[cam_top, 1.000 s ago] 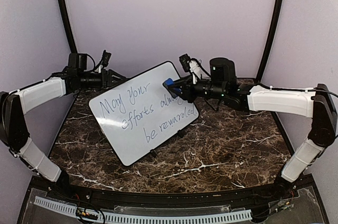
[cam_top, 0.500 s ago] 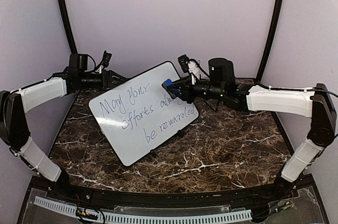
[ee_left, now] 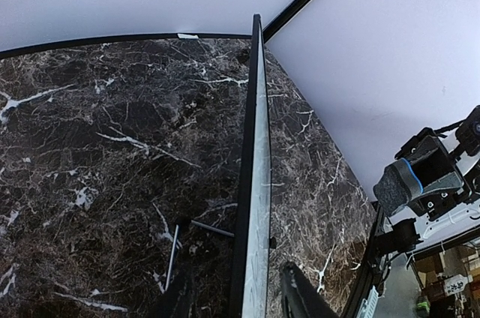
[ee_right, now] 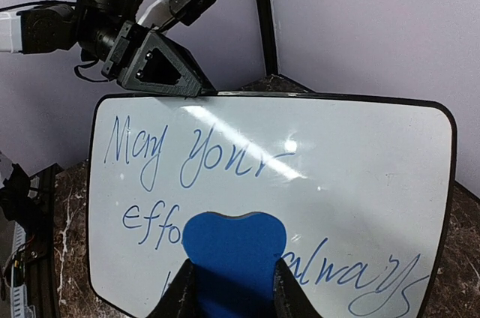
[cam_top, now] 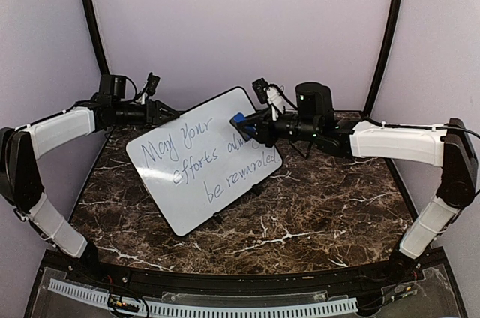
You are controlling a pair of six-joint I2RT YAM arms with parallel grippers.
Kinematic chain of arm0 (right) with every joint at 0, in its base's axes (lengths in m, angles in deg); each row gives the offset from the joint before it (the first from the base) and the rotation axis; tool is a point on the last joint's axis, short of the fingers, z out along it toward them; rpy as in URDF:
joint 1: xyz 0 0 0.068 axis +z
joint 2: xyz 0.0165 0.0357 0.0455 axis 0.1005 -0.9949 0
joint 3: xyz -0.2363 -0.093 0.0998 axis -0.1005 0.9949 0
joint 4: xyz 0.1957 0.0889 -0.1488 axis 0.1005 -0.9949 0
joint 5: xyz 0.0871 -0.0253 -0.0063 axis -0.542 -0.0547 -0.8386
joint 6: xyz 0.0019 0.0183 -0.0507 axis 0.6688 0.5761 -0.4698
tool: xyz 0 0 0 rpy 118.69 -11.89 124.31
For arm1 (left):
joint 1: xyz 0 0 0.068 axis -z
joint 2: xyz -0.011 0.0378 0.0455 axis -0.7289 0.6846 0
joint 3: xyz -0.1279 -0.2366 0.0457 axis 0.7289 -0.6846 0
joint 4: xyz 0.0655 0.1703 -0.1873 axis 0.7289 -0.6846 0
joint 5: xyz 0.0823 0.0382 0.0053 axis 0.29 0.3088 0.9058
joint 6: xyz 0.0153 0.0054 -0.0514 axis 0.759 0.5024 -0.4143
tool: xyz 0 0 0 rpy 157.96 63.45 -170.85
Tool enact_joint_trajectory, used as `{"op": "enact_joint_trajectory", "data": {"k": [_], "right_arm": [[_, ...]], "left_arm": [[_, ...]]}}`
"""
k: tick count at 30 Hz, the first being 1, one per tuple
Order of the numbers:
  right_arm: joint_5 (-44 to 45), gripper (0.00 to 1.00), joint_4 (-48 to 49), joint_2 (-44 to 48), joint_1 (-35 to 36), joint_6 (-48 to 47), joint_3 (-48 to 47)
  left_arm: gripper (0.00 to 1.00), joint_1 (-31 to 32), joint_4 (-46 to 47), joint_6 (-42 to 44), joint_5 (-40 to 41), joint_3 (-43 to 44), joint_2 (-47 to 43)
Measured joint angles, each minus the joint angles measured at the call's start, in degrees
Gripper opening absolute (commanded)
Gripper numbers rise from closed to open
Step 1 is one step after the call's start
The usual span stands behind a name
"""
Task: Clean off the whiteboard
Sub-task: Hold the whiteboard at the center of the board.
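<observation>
While the top edge of the whiteboard [cam_top: 202, 157] is being straddled more narrowly by the left claw [ee_left: 240, 299] | clamped or not: cannot be told | blue eraser [ee_right: 234, 247] is being gripped in the right claw [ee_right: 234, 292], written face just ahead | board is being steadied; wiping is being readied, not begun

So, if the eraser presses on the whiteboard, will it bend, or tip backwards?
Probably stiff: the whiteboard looks flat and straight edge-on. It stands tilted, so a firm push could tip it, though the left pincer straddles its top rim. The glossy face likely lets the blue eraser slide easily.
</observation>
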Motion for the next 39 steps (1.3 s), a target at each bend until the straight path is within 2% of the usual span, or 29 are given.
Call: {"op": "enact_joint_trajectory", "data": {"k": [6, 15, 26, 30, 37, 39], "right_arm": [[0.15, 0.27, -0.28, 0.00, 0.00, -0.42, -0.02], [0.15, 0.27, -1.38, 0.00, 0.00, -0.66, -1.03], [0.35, 0.27, -3.48, 0.00, 0.00, -1.07, -1.31], [0.37, 0.27, -3.69, 0.00, 0.00, -1.11, -1.31], [0.48, 0.27, -3.85, 0.13, 0.07, -1.60, -1.55], [0.59, 0.27, -3.85, 0.15, 0.20, -1.79, -1.62]], "left_arm": [[0.38, 0.00, -1.46, 0.70, -0.17, 0.55, 0.11], [0.30, 0.00, -3.17, 1.42, -0.24, 1.20, 0.11], [0.29, 0.00, -4.79, 2.43, -0.90, 1.81, 0.11], [0.22, 0.00, -5.44, 2.58, -1.18, 2.05, 0.11], [0.15, -0.02, -6.71, 2.69, -1.27, 2.12, 0.11], [0.09, -0.02, -7.04, 2.67, -1.27, 2.14, 0.11]]}}
